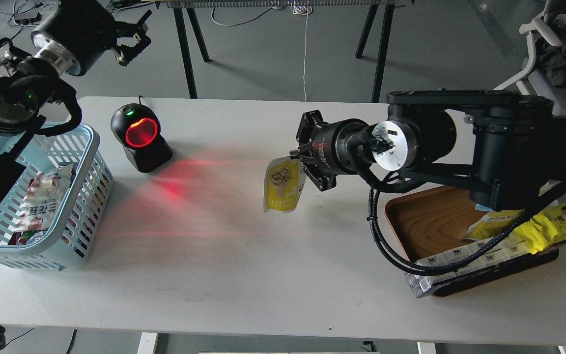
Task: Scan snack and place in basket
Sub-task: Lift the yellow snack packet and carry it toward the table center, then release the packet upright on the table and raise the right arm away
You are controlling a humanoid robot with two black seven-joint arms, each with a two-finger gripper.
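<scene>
The snack (282, 189) is a flat pouch with a yellow front and a round picture of beige nuts. It hangs above the middle of the white table (243, 275), its front turned toward my head camera. My right gripper (298, 153) is shut on its upper edge. The light blue slotted basket (84, 196) stands at the table's left edge and holds other snack packets (42, 196). My left gripper (133, 39) is raised behind the table's far left corner, above and beyond the basket, fingers apart and empty.
A black barcode scanner (140, 137) with a glowing red window stands left of centre and throws red light across the table. A brown wooden tray (430, 221) at the right holds a yellow cartoon-face wrapper (565, 219) and other packets. Table legs and cables lie behind.
</scene>
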